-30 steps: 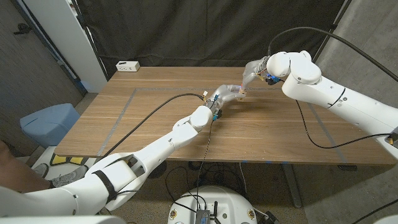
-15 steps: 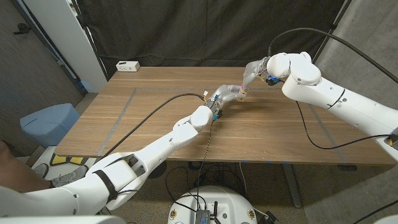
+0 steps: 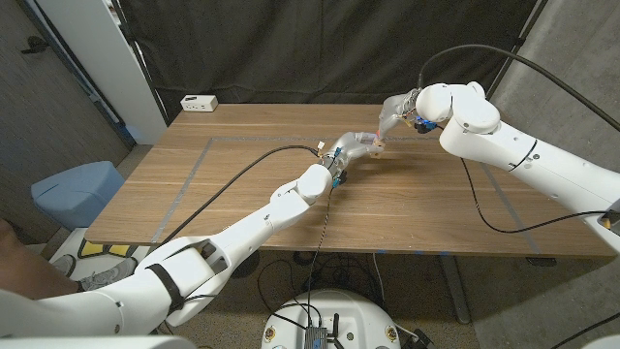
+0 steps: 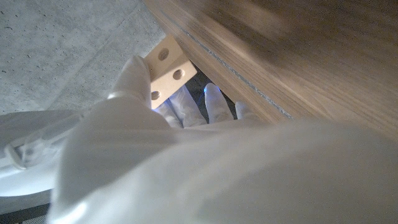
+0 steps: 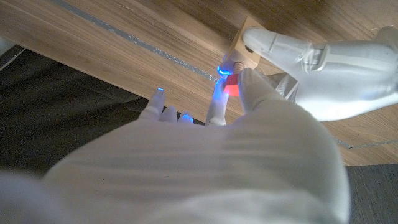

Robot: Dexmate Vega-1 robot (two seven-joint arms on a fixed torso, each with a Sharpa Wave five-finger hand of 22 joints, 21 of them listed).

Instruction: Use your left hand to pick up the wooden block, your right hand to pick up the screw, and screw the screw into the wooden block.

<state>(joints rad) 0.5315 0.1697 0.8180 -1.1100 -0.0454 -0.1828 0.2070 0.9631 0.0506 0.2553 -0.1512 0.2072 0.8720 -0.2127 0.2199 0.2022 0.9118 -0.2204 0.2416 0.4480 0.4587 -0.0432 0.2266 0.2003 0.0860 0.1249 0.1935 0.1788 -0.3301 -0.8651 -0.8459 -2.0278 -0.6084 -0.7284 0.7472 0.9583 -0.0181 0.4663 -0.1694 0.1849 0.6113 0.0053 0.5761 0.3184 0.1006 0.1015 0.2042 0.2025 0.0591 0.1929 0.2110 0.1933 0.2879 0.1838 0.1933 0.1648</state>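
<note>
My left hand (image 3: 355, 145) holds the pale wooden block (image 3: 377, 145) above the table's middle back. In the left wrist view the block (image 4: 166, 68) shows three round holes, pinched between the thumb and fingers of the left hand (image 4: 180, 124). My right hand (image 3: 395, 116) meets it from the right, pinching the red-headed screw (image 5: 231, 85) against the block (image 5: 239, 55). The right wrist view shows the right hand (image 5: 211, 137) with thumb and a finger on the screw, and the left hand (image 5: 323, 68) around the block. The screw's shaft is partly visible.
A white power strip (image 3: 200, 103) lies at the table's back left corner. Grey tape lines (image 3: 194, 170) mark a rectangle on the wooden table (image 3: 242, 194). Black cables trail over the table from both arms. A blue bin (image 3: 73, 189) stands left of the table.
</note>
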